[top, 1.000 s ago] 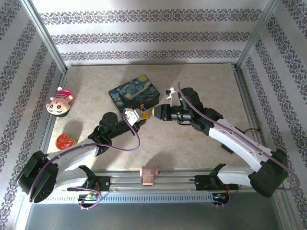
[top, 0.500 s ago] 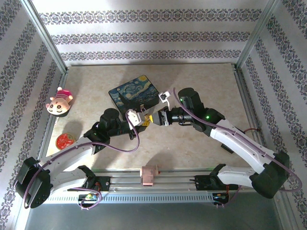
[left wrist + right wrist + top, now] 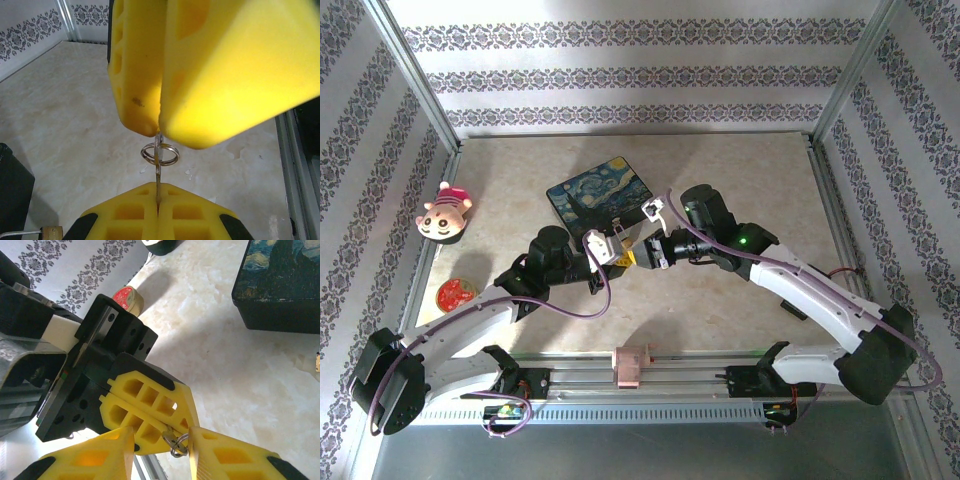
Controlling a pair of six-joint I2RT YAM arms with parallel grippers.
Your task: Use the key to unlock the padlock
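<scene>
My left gripper [image 3: 158, 189] is shut on the blade of a small silver key [image 3: 158, 172]. The key's head and its split ring [image 3: 160, 153] stick out past the yellow fingertips. My right gripper [image 3: 161, 438] is open, one yellow finger on each side of the left gripper's tip, and the key ring [image 3: 176, 445] sits against its right finger. From above, the two grippers meet nose to nose [image 3: 623, 257] [image 3: 646, 254] in front of the painted box [image 3: 600, 197]. The brass padlock [image 3: 51, 232] lies on the table at the lower left of the left wrist view, its thin shackle pointing left.
A plush doll [image 3: 443, 212] and a red round tin [image 3: 456, 294] sit at the left side of the table. A pink block [image 3: 632, 365] rides on the front rail. Patterned walls and metal frame posts enclose the table.
My right gripper has slid left up to the left gripper's tip, and its jaws have widened. The left arm shifted slightly at first, then held still, shut on the key.
</scene>
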